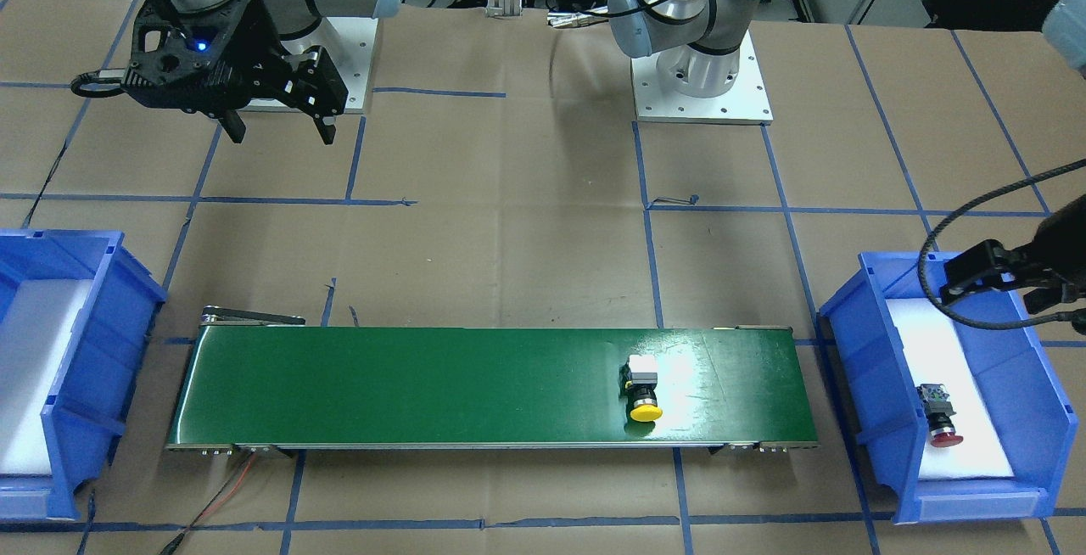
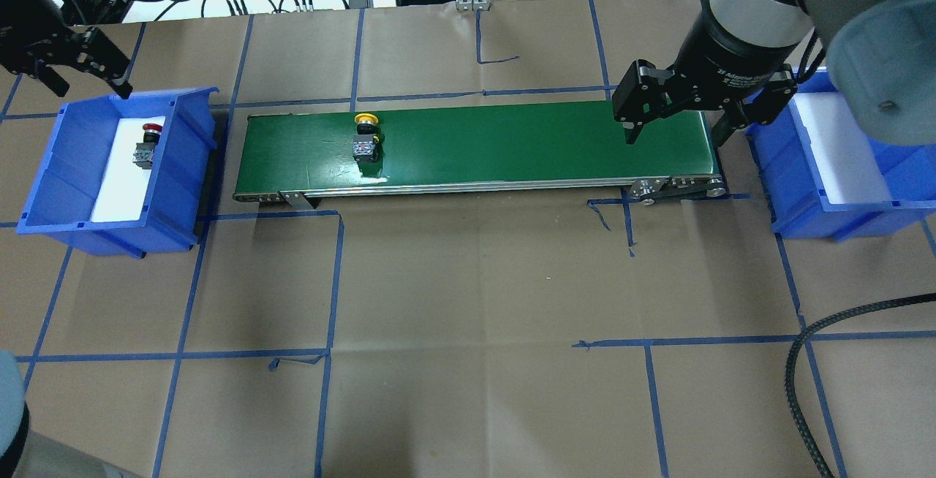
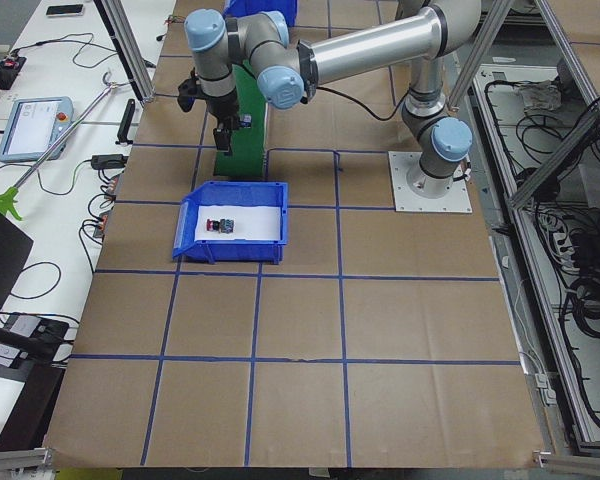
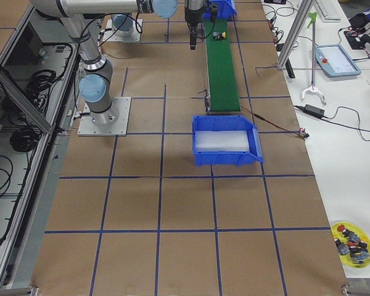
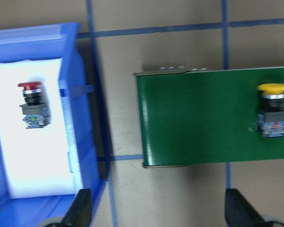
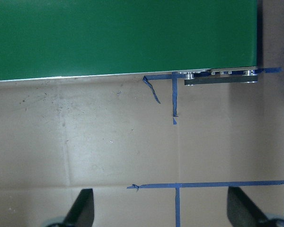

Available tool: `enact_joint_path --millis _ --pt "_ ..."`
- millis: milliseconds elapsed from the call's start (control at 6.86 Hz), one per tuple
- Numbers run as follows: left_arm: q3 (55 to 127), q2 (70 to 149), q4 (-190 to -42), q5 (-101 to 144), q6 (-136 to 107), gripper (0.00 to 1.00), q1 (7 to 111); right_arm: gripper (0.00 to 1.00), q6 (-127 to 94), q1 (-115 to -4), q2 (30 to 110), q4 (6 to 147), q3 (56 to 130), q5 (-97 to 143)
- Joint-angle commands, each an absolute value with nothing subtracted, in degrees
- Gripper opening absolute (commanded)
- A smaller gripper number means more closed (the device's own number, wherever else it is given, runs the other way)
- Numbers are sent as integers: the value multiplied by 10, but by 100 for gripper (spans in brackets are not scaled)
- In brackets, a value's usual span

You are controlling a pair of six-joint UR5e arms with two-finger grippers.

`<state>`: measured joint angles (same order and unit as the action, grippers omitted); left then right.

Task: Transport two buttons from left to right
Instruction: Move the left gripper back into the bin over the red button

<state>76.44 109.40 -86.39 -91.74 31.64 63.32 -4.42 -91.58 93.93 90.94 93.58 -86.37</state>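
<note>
The yellow mushroom-capped push-button (image 2: 365,138) lies on its side on the green conveyor belt (image 2: 512,142), near the belt's left end. The red-capped push-button (image 2: 146,145) lies on white foam (image 2: 121,186) inside the left blue plastic bin (image 2: 44,171). The left hand (image 2: 89,87) hovers released above that bin's far rim. The right hand (image 2: 674,131), also released, hangs over the table beside the belt's right end.

The left arm (image 3: 380,40) is reaching far out to its own side and is holding the left gripper (image 2: 91,89) up in the air, pointing down. Its two fingers (image 5: 81,208) are standing wide apart. The right arm (image 2: 760,3) is bending at the elbow and is hanging the right gripper (image 1: 282,135) high, pointing down too. Its fingers (image 6: 83,208) are also standing wide apart.
</note>
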Motion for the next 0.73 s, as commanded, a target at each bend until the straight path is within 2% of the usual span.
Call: enact_joint_path --millis 0,583 --pt "766 1128 -818 -914 352 99 585 100 -44 -916 940 909 936 -864" --pt "776 1194 -745 -911 349 99 594 100 -44 -916 939 909 936 -863"
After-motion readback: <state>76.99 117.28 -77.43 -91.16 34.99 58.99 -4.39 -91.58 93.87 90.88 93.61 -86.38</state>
